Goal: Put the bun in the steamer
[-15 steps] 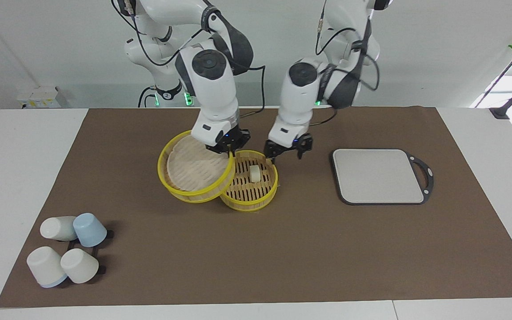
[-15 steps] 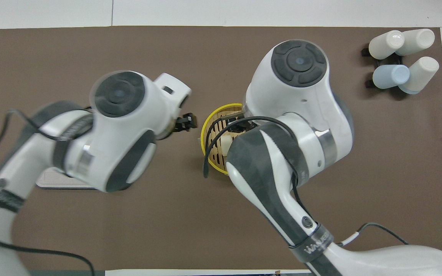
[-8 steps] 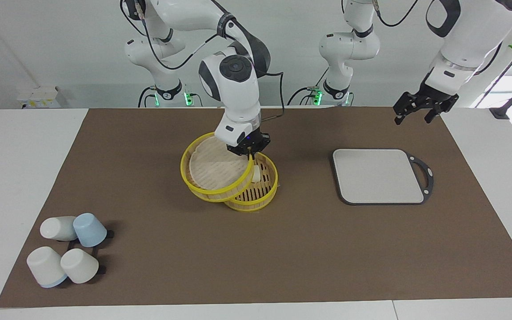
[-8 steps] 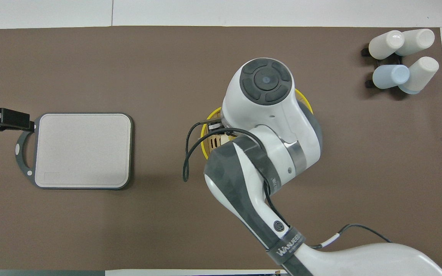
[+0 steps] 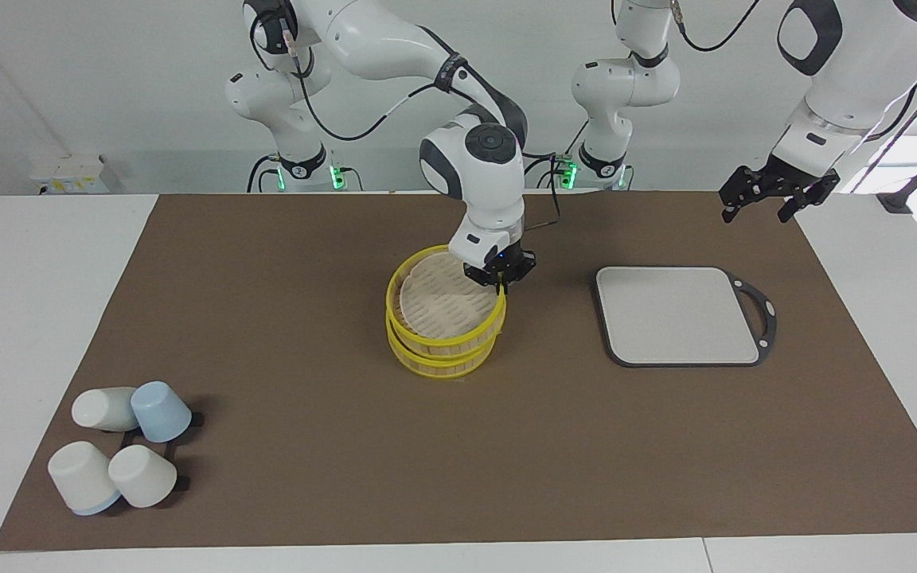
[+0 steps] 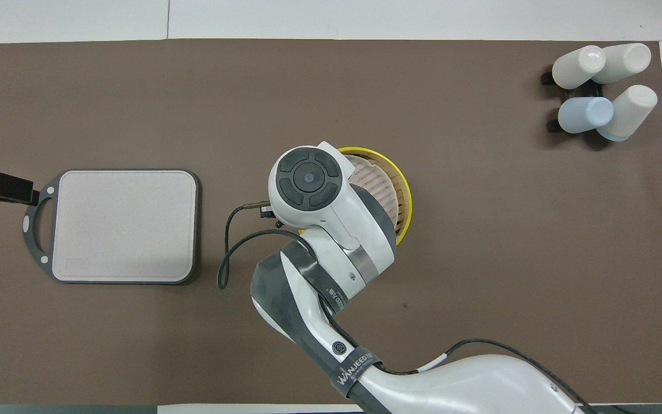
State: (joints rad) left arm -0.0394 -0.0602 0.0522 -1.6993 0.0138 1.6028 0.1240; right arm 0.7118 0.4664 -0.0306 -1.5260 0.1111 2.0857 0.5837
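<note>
Steamer point(image 5: 444, 360): stands mid-tabletop on the brown mat point(image 5: 347, 477), between the grey board and the cluster of cups, but nearer to the board; in the overhead view only an arc of its yellow rim point(image 6: 404, 201) shows past the right arm.
Lid point(image 5: 442, 301): sits over the steamer, tipped a little, its edge toward the left arm's end of the tabletop raised. Half a second ago it overlapped only part of the basket and left the slatted base open; a second ago it was mostly beside the basket.
Bun: not visible now; a second ago it lay in plain view on the steamer's slats, and half a second ago it peeked out beside the lid's edge. The lid now covers that spot.
Right end effector point(image 5: 499, 278): down at the lid's raised edge, fingers closed on the yellow rim; it has travelled with the lid across the basket toward the left arm's end.
Left end effector point(image 5: 771, 193): up in the air over the middle of the mat's edge at the left arm's end, fingers spread wide and holding nothing; a second ago it hung just beside the steamer, and since half a second ago it has barely shifted.
Grey board point(image 5: 677, 315): flat on the mat, black handle toward the left arm's end, unmoved.
Cups point(image 5: 120, 455): four, clustered at the mat's corner farthest from the robots at the right arm's end, unmoved.
</note>
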